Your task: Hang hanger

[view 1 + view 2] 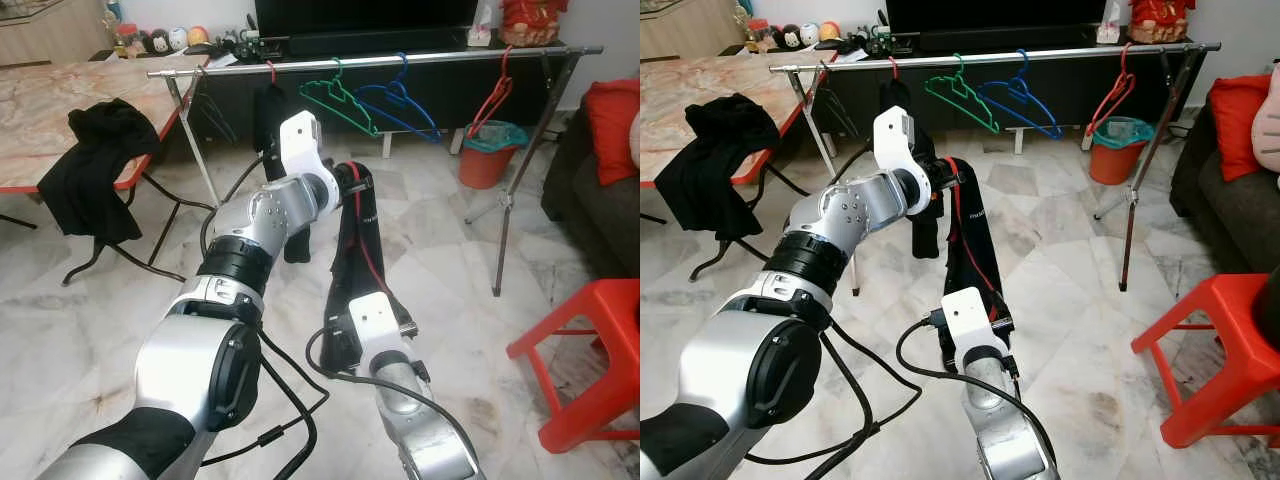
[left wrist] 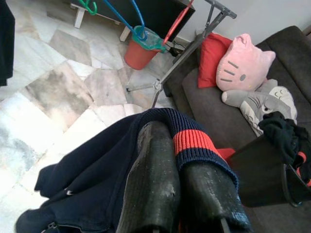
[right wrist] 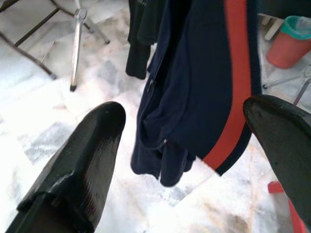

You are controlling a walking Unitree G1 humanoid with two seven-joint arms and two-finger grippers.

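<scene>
My left gripper point(image 1: 352, 183) is stretched forward at mid height, shut on the top of a navy garment with a red stripe point(image 1: 356, 250); in the left wrist view its fingers point(image 2: 150, 179) pinch the red-banded edge point(image 2: 192, 140). The garment hangs down toward the floor. Just below and in front of it my right gripper point(image 3: 187, 111) is open, its fingers point(image 3: 92, 145) wide apart and touching nothing. Beyond runs the silver clothes rail point(image 1: 420, 60), with a green hanger point(image 1: 340, 100), a blue hanger point(image 1: 400, 100), a red hanger point(image 1: 492, 100) and a black garment point(image 1: 268, 110) on a red hook.
A table at the left has black clothing point(image 1: 95, 160) draped over its edge. A red stool point(image 1: 590, 360) stands at the right, near a dark sofa with a red cushion point(image 1: 612, 130). A red bin point(image 1: 488, 152) sits under the rail, whose legs point(image 1: 505, 200) spread onto the marble floor.
</scene>
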